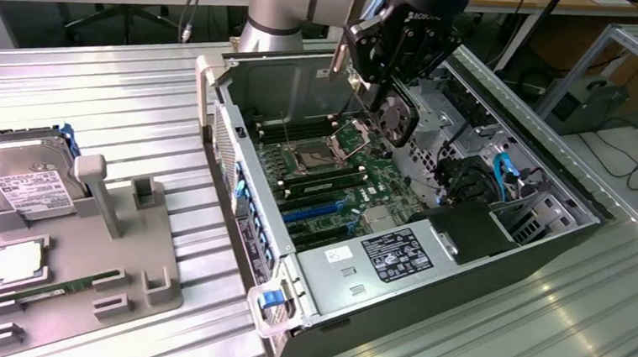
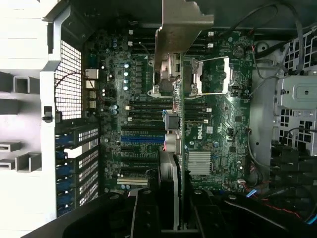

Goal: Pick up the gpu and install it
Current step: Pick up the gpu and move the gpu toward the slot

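Note:
The gpu point(image 1: 396, 114) is a green card with a black round fan. It hangs tilted over the open computer case point(image 1: 403, 260), above the motherboard point(image 1: 331, 179), and touches nothing below. My gripper point(image 1: 385, 84) is shut on its upper edge. In the wrist view the gpu point(image 2: 177, 148) appears edge-on between my fingers point(image 2: 148, 213). Its silver bracket point(image 2: 179, 22) points away from me. Under it lie the motherboard point(image 2: 223, 124) and its blue and black expansion slots point(image 2: 141, 138).
A grey fixture tray point(image 1: 120, 291) on the exterior view's left carries a hard drive point(image 1: 26, 183), a processor point(image 1: 19, 263) and a memory stick point(image 1: 52, 290). Cables and a drive cage point(image 1: 509, 192) crowd the case's right side. The slatted metal table point(image 1: 510, 343) surrounds the case.

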Controlling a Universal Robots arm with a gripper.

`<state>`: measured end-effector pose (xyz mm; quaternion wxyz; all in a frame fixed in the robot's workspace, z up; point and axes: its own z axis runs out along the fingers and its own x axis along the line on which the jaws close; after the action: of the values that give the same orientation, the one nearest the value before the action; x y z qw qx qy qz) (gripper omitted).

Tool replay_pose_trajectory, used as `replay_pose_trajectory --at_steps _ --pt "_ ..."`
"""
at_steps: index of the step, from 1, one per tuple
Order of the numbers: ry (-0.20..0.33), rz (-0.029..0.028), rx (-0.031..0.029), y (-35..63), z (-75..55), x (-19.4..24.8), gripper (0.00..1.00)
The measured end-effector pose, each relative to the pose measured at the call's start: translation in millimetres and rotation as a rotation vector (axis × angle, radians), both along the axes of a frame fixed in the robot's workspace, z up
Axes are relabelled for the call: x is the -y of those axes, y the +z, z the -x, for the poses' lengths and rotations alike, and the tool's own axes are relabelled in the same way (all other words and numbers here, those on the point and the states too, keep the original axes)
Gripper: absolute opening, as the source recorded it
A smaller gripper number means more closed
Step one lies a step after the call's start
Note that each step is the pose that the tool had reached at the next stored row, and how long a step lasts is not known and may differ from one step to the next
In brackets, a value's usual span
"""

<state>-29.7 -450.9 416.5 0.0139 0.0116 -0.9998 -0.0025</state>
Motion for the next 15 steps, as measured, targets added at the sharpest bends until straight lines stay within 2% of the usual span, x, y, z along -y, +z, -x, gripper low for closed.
replay_pose_trajectory --at_steps 15 --pt "0.000 0.0002 -0.0001 -2.8 -31.3 -0.1 0.28"
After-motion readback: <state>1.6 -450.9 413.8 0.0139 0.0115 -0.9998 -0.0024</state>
